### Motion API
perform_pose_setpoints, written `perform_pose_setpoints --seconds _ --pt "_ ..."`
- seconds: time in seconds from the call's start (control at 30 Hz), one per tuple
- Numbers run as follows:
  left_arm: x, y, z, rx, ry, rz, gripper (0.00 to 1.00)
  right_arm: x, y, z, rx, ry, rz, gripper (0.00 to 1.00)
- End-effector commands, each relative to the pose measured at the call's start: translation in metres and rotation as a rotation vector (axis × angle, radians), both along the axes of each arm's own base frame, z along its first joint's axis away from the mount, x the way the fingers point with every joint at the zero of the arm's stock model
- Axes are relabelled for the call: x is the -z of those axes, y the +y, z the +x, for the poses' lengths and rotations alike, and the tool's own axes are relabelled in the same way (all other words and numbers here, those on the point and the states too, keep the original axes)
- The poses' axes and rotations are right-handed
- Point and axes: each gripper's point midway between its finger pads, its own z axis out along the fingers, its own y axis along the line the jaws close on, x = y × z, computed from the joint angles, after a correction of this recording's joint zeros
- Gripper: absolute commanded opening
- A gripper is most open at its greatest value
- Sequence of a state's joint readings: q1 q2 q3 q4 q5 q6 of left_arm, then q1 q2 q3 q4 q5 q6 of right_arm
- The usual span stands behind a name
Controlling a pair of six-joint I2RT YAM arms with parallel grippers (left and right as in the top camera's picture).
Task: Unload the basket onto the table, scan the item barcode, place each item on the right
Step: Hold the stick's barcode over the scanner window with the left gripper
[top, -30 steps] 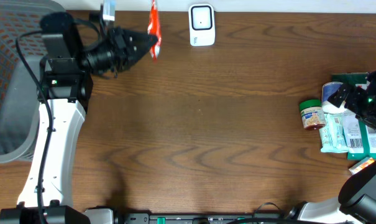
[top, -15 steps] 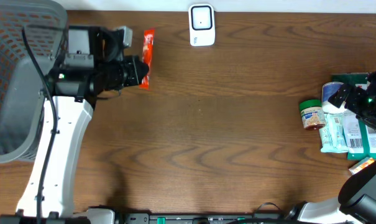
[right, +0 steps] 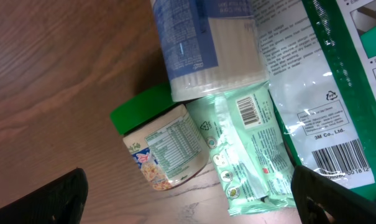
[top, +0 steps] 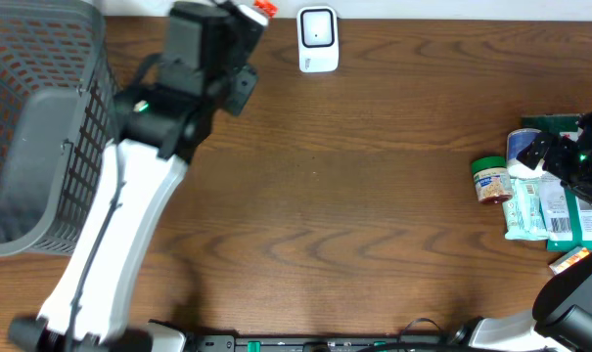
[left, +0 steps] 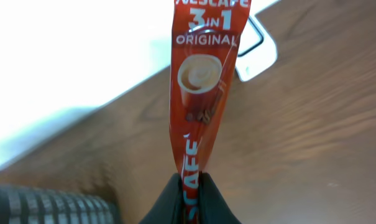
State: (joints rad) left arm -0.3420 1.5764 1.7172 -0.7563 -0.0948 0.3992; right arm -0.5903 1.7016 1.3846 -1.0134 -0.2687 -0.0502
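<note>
Fingers of the left gripper [left: 189, 198] are pressed together at the tips, pinching the bottom end of a red coffee sachet [left: 203, 93]. The sachet stands straight up out of the grip, printed face toward the wrist camera, with a cup pictured on it and "3 in 1 Original" above. Behind its upper part sits the white scanner [left: 257, 48], which the sachet partly covers. From overhead, the left arm reaches to the far edge of the table [top: 354, 196]. Only a red tip of the sachet shows past the gripper there, just to the left of the scanner and apart from it. A dark mesh basket [top: 51, 108] stands at the table's left end, beside the arm.

The right gripper [top: 574, 156] hangs over a heap of goods at the right end, well away from the scanner. Its two fingers [right: 48, 199] are spread wide and hold nothing. Between and beyond them lie a small jar [right: 166, 146] with a green lid on its side, a blue-and-white pack [right: 206, 43] touching the lid, a mint-green packet [right: 250, 149] against the jar, and a green pack [right: 337, 93] overlapping that packet, barcode up. An orange box [top: 569, 259] lies at the heap's near edge.
</note>
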Motion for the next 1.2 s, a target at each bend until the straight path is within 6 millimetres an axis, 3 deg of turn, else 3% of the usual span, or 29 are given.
perform_pose_setpoints --seconds 0.0,0.23,0.43,0.77,0.97,1.17 --pt "0.014 0.005 0.026 0.011 -0.027 0.135 0.07 0.002 -0.006 -0.003 0.029 0.006 0.004 0.99" --pt "0.038 -0.012 0.068 0.070 -0.033 0.201 0.07 0.002 -0.006 -0.003 0.029 0.006 0.004 0.99" --pt "0.052 -0.032 0.121 0.101 -0.082 0.220 0.07 0.002 -0.006 -0.003 0.029 0.006 0.004 0.99" --pt "0.122 -0.051 0.175 0.192 -0.131 0.334 0.07 0.002 -0.006 -0.003 0.029 0.006 0.004 0.99" --pt "0.157 -0.060 0.195 0.203 -0.153 0.333 0.07 0.002 -0.006 -0.003 0.028 0.006 0.004 0.99" --pt "0.178 -0.091 0.193 0.382 -0.154 0.281 0.07 0.002 -0.006 -0.003 0.029 0.006 0.004 0.99"
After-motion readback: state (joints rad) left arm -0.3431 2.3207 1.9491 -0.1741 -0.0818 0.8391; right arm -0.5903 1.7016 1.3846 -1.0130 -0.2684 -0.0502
